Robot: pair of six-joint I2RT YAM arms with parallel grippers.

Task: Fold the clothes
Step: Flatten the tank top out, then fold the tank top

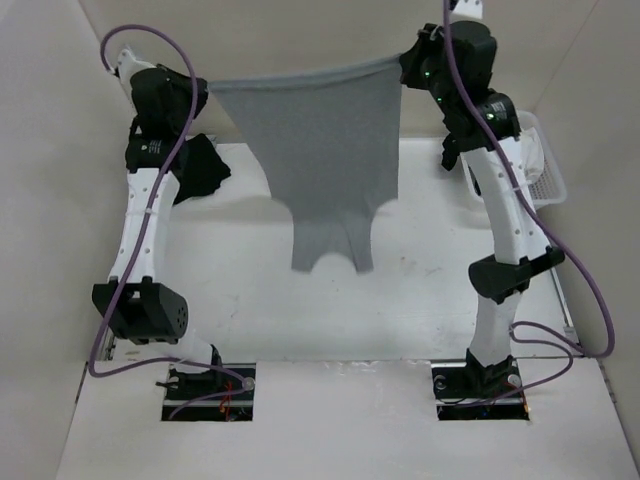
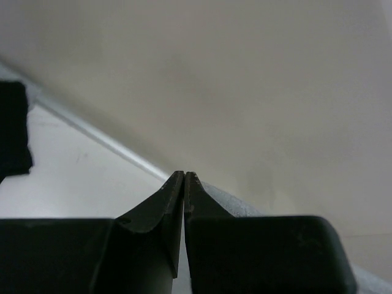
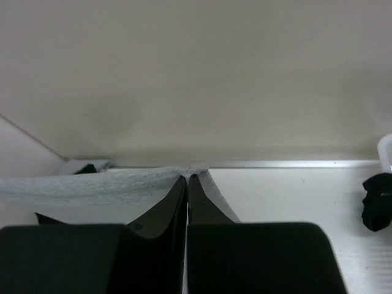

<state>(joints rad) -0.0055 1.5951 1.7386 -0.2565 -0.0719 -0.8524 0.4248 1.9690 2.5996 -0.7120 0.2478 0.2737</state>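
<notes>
The clothes (image 1: 320, 150), a light grey sleeveless top, hang in the air above the table, stretched between both grippers. The straight hem is at the top and the straps dangle down near the table's middle. My left gripper (image 1: 205, 88) is shut on the left hem corner. In the left wrist view its jaws (image 2: 184, 174) are pressed together, with grey fabric (image 2: 236, 207) showing just right of the fingers. My right gripper (image 1: 402, 62) is shut on the right hem corner. In the right wrist view its jaws (image 3: 187, 178) pinch the fabric (image 3: 92, 190), which runs off to the left.
A black garment (image 1: 205, 165) lies on the table at the back left, below the left gripper, and also shows as the black garment (image 2: 12, 128). A white basket (image 1: 545, 165) stands at the right edge, with a dark item (image 3: 375, 202) by it. Beige walls enclose the table.
</notes>
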